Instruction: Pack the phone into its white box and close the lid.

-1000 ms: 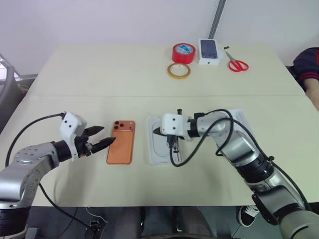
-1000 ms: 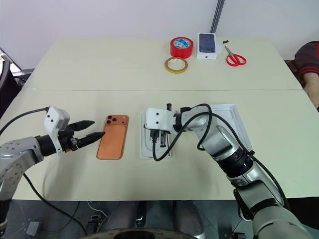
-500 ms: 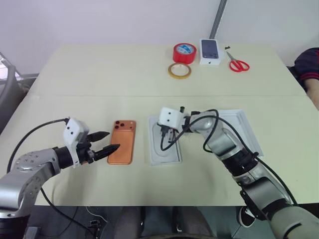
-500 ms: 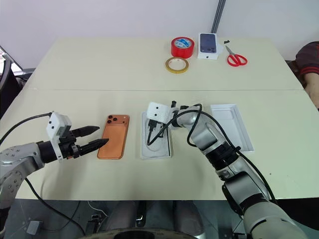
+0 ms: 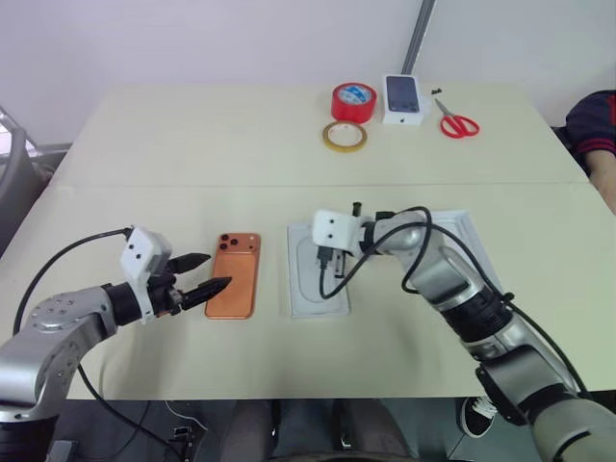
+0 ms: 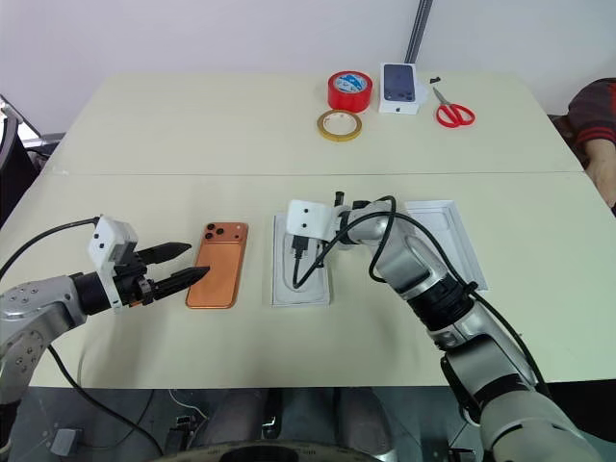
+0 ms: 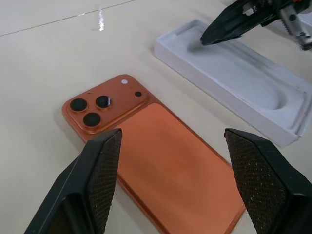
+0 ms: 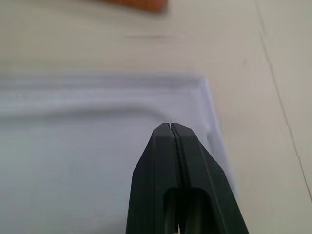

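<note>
The flat orange-copper smartphone [image 5: 234, 287] lay back-up on the pale beige table [image 5: 192, 144], its wide camera bump with three dark lenses at the far end. The left gripper [image 5: 202, 274] hovered just beside the phone's left edge with its two black fingers [image 7: 95, 173] spread wide, holding nothing. Just to the right of the phone lay a white box base with an oval recess [image 5: 319, 279]. The right gripper [image 7: 204, 40] was over the far end of that base, its fingers pressed fully together and gripping nothing; whether the tip touched the base could not be told. A shallow white rectangular tray with a low rim [image 6: 443, 239] sat farther right, partly hidden behind the right arm. At the far side of the table stood a red roll of tape [image 5: 355, 101], a thin yellowish tape ring [image 5: 345, 136], a small white box printed with a dark phone [image 5: 404, 98] and red-handled scissors [image 5: 456, 120].
</note>
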Action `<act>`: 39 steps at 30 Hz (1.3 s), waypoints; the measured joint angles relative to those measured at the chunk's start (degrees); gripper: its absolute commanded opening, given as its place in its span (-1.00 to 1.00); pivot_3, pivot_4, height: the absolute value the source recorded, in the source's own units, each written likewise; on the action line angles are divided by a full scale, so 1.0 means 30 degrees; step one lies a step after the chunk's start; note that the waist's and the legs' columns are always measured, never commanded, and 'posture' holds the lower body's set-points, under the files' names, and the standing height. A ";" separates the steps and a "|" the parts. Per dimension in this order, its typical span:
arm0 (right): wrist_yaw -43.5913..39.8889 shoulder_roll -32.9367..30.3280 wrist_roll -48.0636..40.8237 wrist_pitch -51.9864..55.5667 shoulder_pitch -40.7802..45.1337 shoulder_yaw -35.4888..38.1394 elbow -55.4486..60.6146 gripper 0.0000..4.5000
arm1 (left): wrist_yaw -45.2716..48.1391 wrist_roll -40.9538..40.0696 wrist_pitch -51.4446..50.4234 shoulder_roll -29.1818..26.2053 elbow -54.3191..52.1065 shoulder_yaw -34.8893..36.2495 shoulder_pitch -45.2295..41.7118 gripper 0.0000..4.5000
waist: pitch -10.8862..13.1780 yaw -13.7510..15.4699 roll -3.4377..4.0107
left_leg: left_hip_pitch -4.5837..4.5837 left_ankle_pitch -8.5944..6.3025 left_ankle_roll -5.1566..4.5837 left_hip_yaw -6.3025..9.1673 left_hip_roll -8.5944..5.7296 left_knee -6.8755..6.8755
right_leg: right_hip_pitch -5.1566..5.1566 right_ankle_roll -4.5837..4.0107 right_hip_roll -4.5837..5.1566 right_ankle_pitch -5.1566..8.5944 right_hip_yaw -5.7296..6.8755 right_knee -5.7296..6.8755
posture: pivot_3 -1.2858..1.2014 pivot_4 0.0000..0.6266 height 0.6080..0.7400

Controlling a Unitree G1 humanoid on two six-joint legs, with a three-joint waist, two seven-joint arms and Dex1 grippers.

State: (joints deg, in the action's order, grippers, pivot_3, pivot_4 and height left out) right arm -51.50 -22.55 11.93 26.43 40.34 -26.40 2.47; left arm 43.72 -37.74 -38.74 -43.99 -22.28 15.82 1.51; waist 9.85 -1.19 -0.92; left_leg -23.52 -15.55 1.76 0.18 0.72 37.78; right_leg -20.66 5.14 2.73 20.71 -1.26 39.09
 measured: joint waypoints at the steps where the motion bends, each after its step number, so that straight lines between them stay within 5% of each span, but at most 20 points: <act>1: 0.0002 0.0348 -0.0258 0.0230 -0.0017 -0.0003 0.0417 -1.00 | -0.0511 -0.0237 -0.0643 0.0147 0.0332 0.0368 -0.0225 0.81 | -0.0001 -0.0001 -0.0002 | 0.0000 0.0000 0.0000 0.0001 0.0000 0.0001 | 0.0000 0.0000 -0.0001 0.0000 0.0001 0.0002 | 0.03 -0.52 0.94; 3: 0.0055 0.0842 -0.0448 0.0594 -0.0143 -0.0133 0.1195 -1.00 | -0.1998 -0.0814 -0.2585 0.0198 0.1316 0.1311 -0.0808 0.98 | -0.0003 -0.0003 -0.0004 | 0.0000 -0.0001 -0.0001 0.0004 -0.0001 0.0002 | 0.0000 0.0001 -0.0002 -0.0001 0.0003 0.0004 | 0.03 -0.52 0.94; 22: -0.1542 0.2519 0.3140 -0.0003 0.3061 -0.6028 -0.2538 -1.00 | -0.5541 -0.4354 -1.5353 0.0859 0.1949 0.1787 -0.4990 0.98 | -0.0061 0.0015 0.0047 | 0.0032 0.0017 0.0030 0.0013 -0.0016 0.0016 | -0.0059 0.0002 -0.0004 -0.0001 0.0008 0.0037 | 0.03 -0.52 0.94; 39: -0.1747 0.2663 0.3753 -0.0323 0.2763 -0.5605 -0.2767 -1.00 | -0.9005 -0.7916 -1.7212 0.4300 0.2281 0.3431 -0.5552 0.98 | -0.0128 0.0192 0.0078 | 0.0069 0.0017 0.0032 0.0057 -0.0048 0.0028 | 0.0015 0.0003 0.0031 -0.0001 0.0044 0.0014 | 0.03 -0.52 0.94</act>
State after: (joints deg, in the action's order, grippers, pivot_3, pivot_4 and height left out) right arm -56.74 -14.56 23.19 25.46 48.63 -43.22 -5.83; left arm 16.70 -61.49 -90.38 -31.09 -15.43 26.11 -15.14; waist 9.47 -0.62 -0.69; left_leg -23.31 -15.50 1.86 0.35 0.57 37.87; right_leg -20.62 5.15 2.82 20.71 -1.13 39.13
